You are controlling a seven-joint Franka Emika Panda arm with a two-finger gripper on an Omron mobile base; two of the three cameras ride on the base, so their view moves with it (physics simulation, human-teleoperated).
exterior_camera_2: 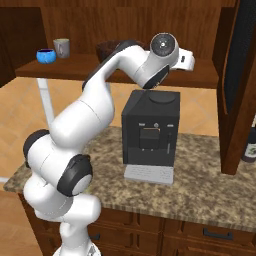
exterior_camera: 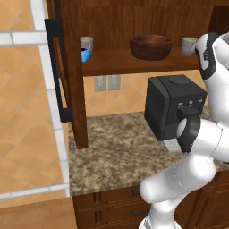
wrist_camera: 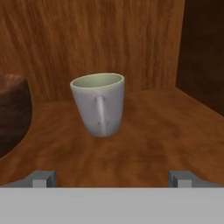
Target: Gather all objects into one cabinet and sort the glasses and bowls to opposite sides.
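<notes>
Left base view showed me the cabinet (exterior_camera: 74, 89) with its door swung open and everything already on its one shelf: the blue mug (exterior_camera: 84, 55) and a pale mug (exterior_camera: 87, 44) at the left end, the wooden bowl (exterior_camera: 151, 46) in the middle, another pale mug (exterior_camera: 189, 45) at the right end beside my arm. Right base view gave the same row from the other side, blue mug (exterior_camera_2: 46, 55) and pale mug (exterior_camera_2: 61, 47) together, the bowl (exterior_camera_2: 107, 49) half behind the arm, the coffee machine (exterior_camera_2: 150, 132) on the surface below. Hand view had the lone pale mug (wrist_camera: 99, 104) centred ahead, the fingers (wrist_camera: 43, 178) spread wide and empty, short of it. I judged the gathering done and the sorting unfinished: this mug sat on the wrong side of the bowl.
</notes>
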